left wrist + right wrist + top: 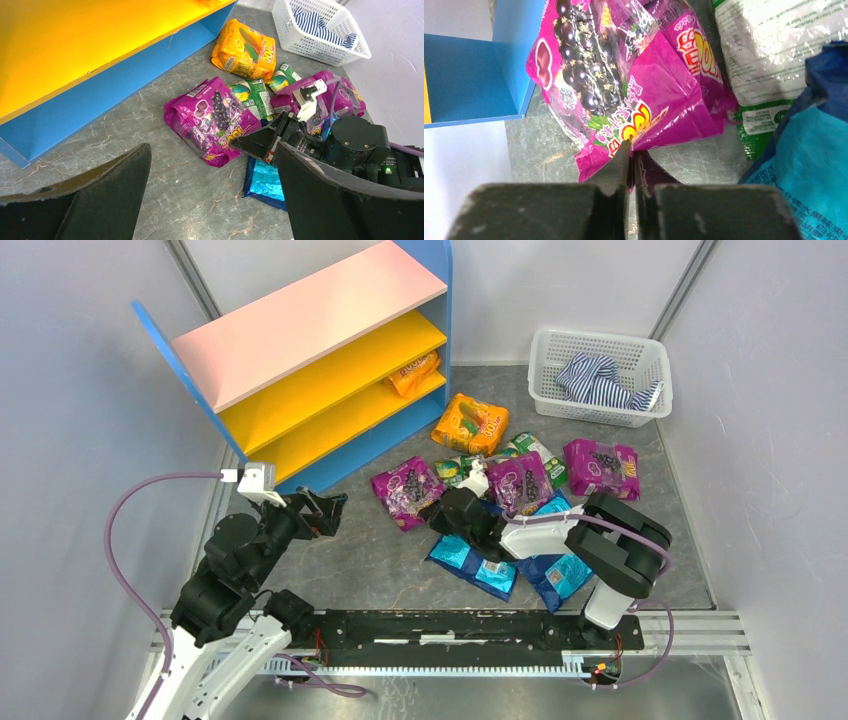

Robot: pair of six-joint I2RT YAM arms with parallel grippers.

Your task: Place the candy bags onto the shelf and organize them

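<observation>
- Top view: one orange glossy packet [415, 372] is seen on the blue-sided shelf [330, 370] w/ yellow boards; the other candy bags [470, 423] are left scattered on the grey table [370, 570].
- Left wrist: left gripper [212, 150] is spread wide, nothing held.
- Right wrist: right gripper [631, 155] is pinched onto the edge of a glossy purple grape-print bag [624, 75], which sits on the table nr the shelf.

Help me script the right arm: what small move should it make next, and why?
Probably raise the glossy purple candy bag slightly off the grey marbled table. The right gripper is shut on the bag's edge while the bag lies on the table, so a small lift would test the pinch before carrying it to the blue-sided shelf with yellow boards.
</observation>
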